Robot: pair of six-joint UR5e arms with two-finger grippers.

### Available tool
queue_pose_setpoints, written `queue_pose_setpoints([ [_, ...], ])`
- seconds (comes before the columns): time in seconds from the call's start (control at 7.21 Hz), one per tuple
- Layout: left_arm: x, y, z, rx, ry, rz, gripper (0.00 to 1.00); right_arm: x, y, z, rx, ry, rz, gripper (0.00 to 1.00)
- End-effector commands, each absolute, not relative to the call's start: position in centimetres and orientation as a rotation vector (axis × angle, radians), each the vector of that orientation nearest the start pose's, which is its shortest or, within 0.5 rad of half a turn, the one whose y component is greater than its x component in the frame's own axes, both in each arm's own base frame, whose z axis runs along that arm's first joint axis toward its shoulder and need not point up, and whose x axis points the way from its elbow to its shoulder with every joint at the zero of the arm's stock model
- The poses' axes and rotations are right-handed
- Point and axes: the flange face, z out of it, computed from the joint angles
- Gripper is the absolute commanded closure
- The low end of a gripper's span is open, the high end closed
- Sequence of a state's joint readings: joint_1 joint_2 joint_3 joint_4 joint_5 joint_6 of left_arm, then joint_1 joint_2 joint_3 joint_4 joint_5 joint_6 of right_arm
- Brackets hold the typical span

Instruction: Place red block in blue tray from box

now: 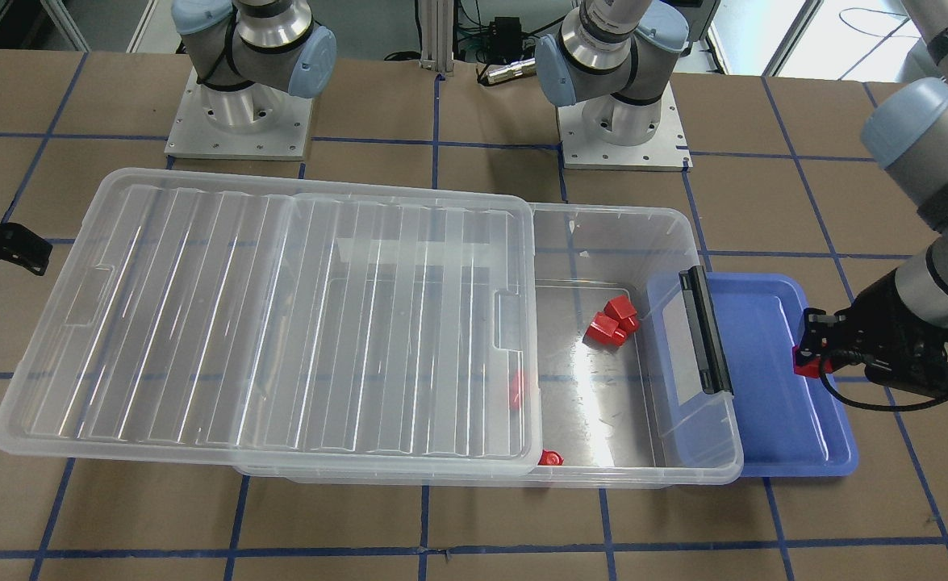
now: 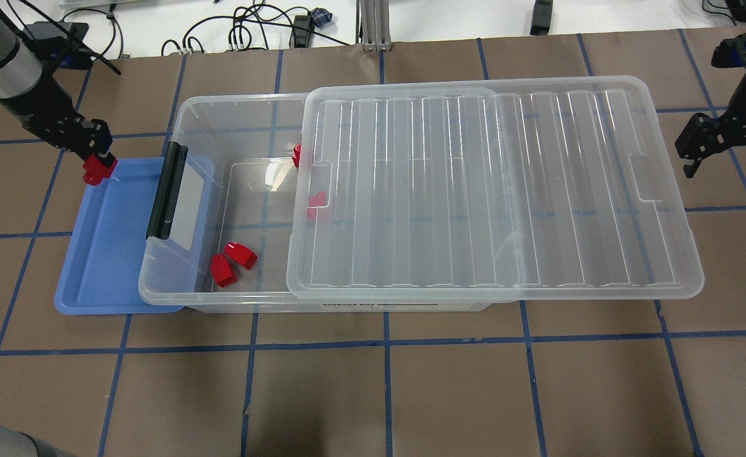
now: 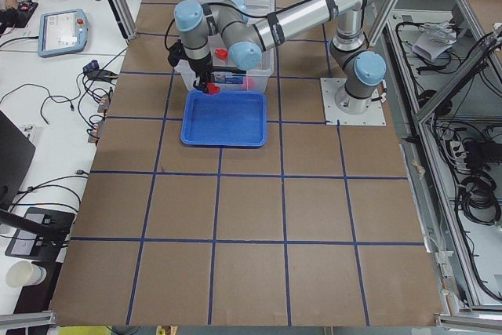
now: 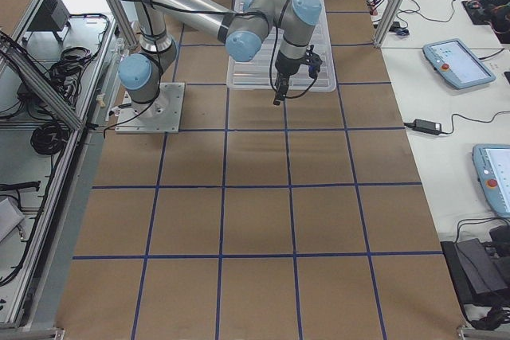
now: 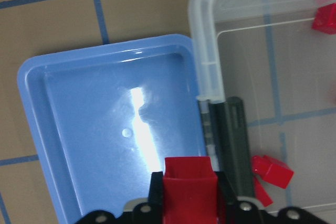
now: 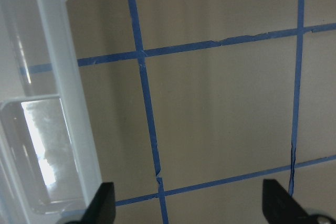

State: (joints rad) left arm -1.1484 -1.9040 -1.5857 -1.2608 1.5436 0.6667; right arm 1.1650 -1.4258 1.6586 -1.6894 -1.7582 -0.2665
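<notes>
My left gripper [image 2: 98,166] is shut on a red block [image 2: 98,169], which it holds over the far outer corner of the blue tray [image 2: 109,254]. The block also shows in the left wrist view [image 5: 189,190] above the tray [image 5: 105,129], and in the front view [image 1: 811,361]. The clear box [image 2: 246,127] lies beside the tray, its lid [image 2: 487,190] slid toward my right. Two red blocks [image 2: 233,261] lie on the open box floor, and others sit at the lid's edge [image 2: 315,202]. My right gripper [image 2: 725,155] is open and empty above the table past the lid's right end.
The box's black latch handle [image 2: 166,190] overlaps the tray's inner edge. The brown table [image 2: 385,381] carries a grid of blue tape lines. Both arm bases [image 1: 623,121] stand on the robot's side of the box.
</notes>
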Motion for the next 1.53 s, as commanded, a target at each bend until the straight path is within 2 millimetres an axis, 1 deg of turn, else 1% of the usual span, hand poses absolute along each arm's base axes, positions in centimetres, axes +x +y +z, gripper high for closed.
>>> queue_pose_setpoints([
  [0.0,15.3,-59.1,24.2,0.433,3.153,-0.025,0.86,-10.8,-53.6,37.6,0.219,3.257,0.291,0.0],
  [0.14,14.8,-58.5,22.1,0.42,3.147,-0.043,0.85,-10.8,-53.6,37.3,0.225,3.253,0.302,0.0],
  [0.28,14.6,-58.1,21.3,0.418,3.154,-0.033,0.73,-10.9,-53.7,36.3,0.219,3.242,0.327,0.0],
  [0.42,14.5,-58.2,21.4,0.421,3.154,-0.036,0.53,-10.8,-53.7,36.2,0.221,3.239,0.331,0.0],
  [0.55,14.5,-58.7,22.0,0.401,3.145,-0.046,0.36,-10.7,-53.7,35.9,0.223,3.235,0.339,0.0],
  [0.69,14.3,-58.6,22.6,0.384,3.146,-0.047,0.04,-10.9,-54.1,35.1,0.22,3.231,0.358,0.0],
  [0.83,13.2,-58.2,24.8,0.383,3.143,-0.037,0.0,-10.9,-54.3,35.3,0.227,3.24,0.328,0.0],
  [0.97,11.9,-58.3,28.6,0.373,3.145,-0.019,0.0,-10.5,-54.4,35.4,0.217,3.242,0.327,0.0],
  [1.11,9.1,-59.0,33.6,0.3,3.166,0.023,0.0,-10.2,-54.3,35.4,0.21,3.231,0.319,0.0],
  [1.25,4.6,-59.5,39.0,0.202,3.185,0.094,0.0,-10.1,-54.4,35.4,0.203,3.229,0.318,0.0],
  [1.39,0.4,-59.0,43.9,0.102,3.189,0.174,0.0,-9.6,-54.4,35.5,0.188,3.232,0.315,0.0],
])
